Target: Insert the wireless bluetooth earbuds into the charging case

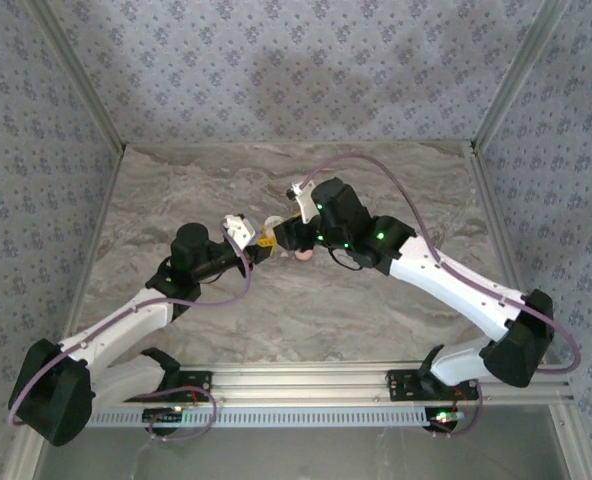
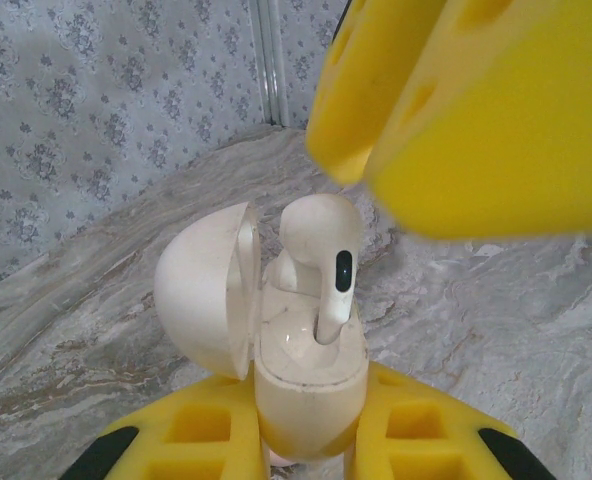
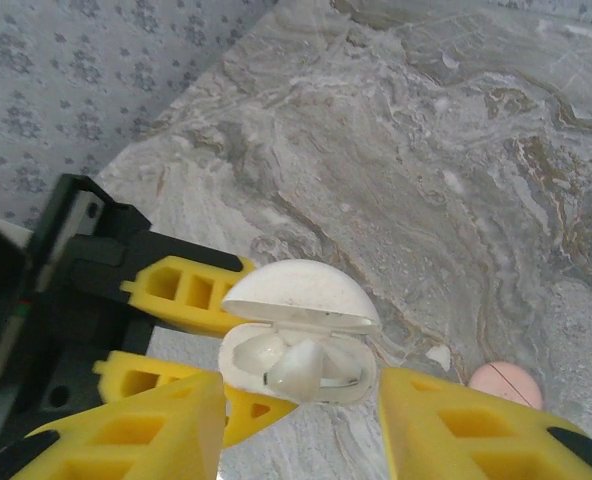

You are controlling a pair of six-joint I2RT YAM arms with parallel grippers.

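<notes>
The left gripper (image 2: 306, 445) is clamped on the base of the white charging case (image 2: 306, 375). Its lid (image 2: 201, 285) is tipped open toward 12 o'clock, 1 earbud (image 2: 321, 240) stands stem-down in its socket, and a 2nd earbud (image 2: 281, 275) sits low at its 3 o'clock. The right gripper (image 3: 301, 390) hangs just above with its 2 yellow fingers parted around nothing, and a round pink puck (image 3: 504, 382) lies on the marble table (image 3: 426, 150) at the case's 4 o'clock.

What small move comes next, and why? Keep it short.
Probably ease the right claw down onto the upright earbud: its stem is in a pocket of the charging case, but its head stands well above the rim, so it looks not fully seated.
</notes>
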